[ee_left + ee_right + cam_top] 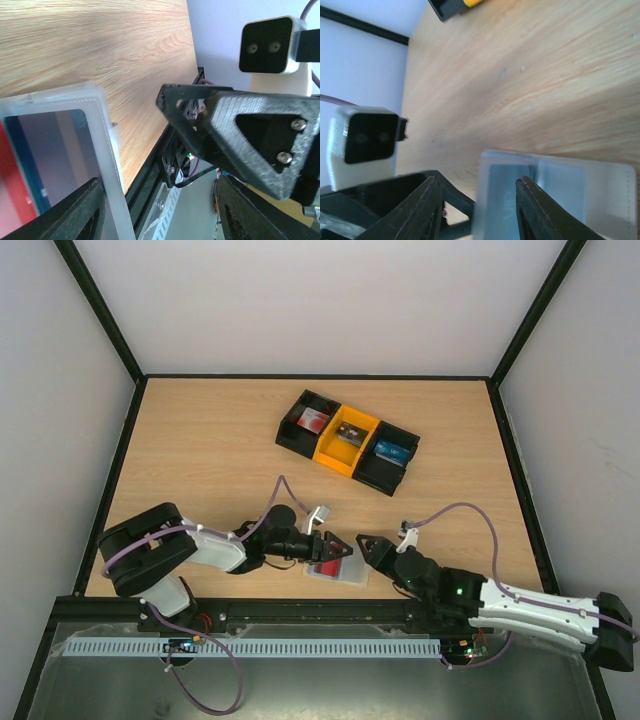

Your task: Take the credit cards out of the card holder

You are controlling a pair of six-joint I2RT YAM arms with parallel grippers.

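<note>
Evidently to steady it, the left gripper (pixel 343 551) hovers spread over the card holder (pixel 346 575) — the right gripper (pixel 364 543), also spread, straddles its edge, seeking credit cards (pixel 12 195).

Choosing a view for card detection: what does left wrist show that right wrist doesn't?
Only left wrist: a red card showing in the card holder. Only right wrist: a corner of the black-and-yellow tray at the top of the view. Both: the translucent card holder lying on the wooden table, seen close up.
</note>
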